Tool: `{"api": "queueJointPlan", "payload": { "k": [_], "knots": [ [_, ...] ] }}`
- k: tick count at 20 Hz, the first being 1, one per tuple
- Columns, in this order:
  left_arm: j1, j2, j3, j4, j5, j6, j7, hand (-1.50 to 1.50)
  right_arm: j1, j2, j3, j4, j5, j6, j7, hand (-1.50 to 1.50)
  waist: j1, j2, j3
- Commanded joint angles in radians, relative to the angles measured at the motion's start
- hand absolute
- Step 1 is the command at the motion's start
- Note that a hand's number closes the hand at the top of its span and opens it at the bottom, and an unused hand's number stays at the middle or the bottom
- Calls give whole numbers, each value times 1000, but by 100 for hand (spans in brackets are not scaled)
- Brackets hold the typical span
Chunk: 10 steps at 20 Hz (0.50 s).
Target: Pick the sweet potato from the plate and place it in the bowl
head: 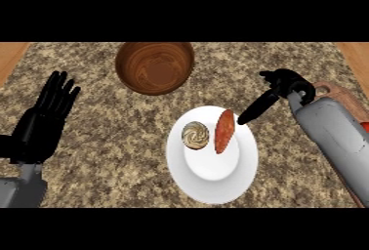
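An orange-red sweet potato (224, 131) lies lengthwise on the right half of a white plate (212, 183) in the middle of the counter. Beside it on the plate sits a round swirled brown-and-cream item (195, 135). A brown wooden bowl (155, 67) stands at the back, left of centre, with nothing in it. My right hand (279, 92) hangs just right of the sweet potato, its thumb pointing down-left toward the potato's upper end and its other fingers bunched, pointing left, a small gap between them. My left hand (45, 120) rests open at the left edge, fingers up.
The counter (101, 166) is speckled granite. A brown wooden object (344, 100) shows at the right edge, partly hidden behind my right forearm. Wooden surfaces (10, 56) border the back corners.
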Motion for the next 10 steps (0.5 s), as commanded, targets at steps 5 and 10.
{"api": "queueJointPlan", "payload": {
  "k": [5,10],
  "knots": [
    [20,-12,18,-67,-10,19,44,0,-46,103,-3,46,6,-15,184,-150,-12,-3,2],
    [65,0,33,-91,-24,-7,31,0,39,137,59,-49,78,-95,208,-150,-14,-5,2]
  ]
}}
